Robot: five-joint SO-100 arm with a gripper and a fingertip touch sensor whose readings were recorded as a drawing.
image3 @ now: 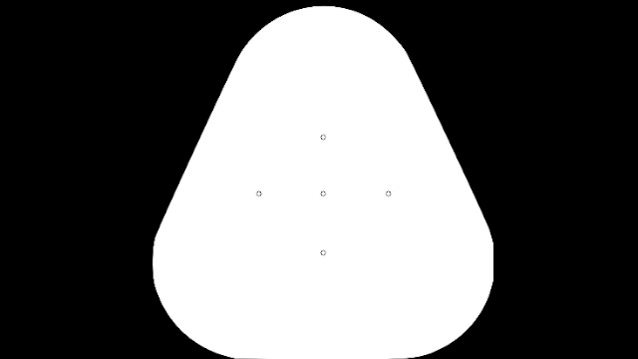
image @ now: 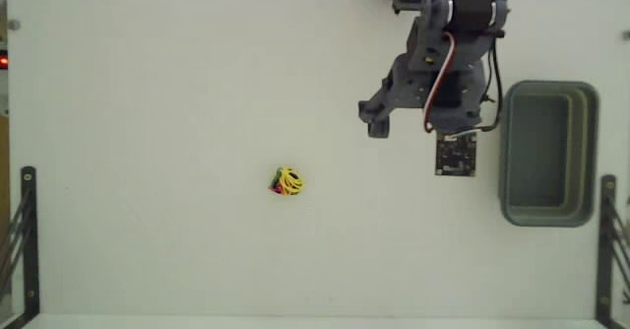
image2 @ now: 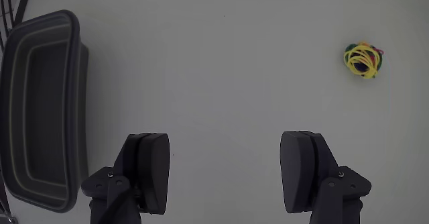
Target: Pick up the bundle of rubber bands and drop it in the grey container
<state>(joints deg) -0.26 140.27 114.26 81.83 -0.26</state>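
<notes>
1. We see a plain white table (image: 148,93) filling the fixed view.
2. One grey container (image: 548,154) sits at the right, its hollow holding nothing.
3. One gripper (image2: 226,174) hovers just left of it, fingers wide apart, holding nothing.
4. One bundle of rubber bands (image: 287,181) lies mid-table, well apart from both; we judge both pickup and drop remain.

Grey arm (image: 433,68), red-white servo cable (image: 440,78)
</notes>
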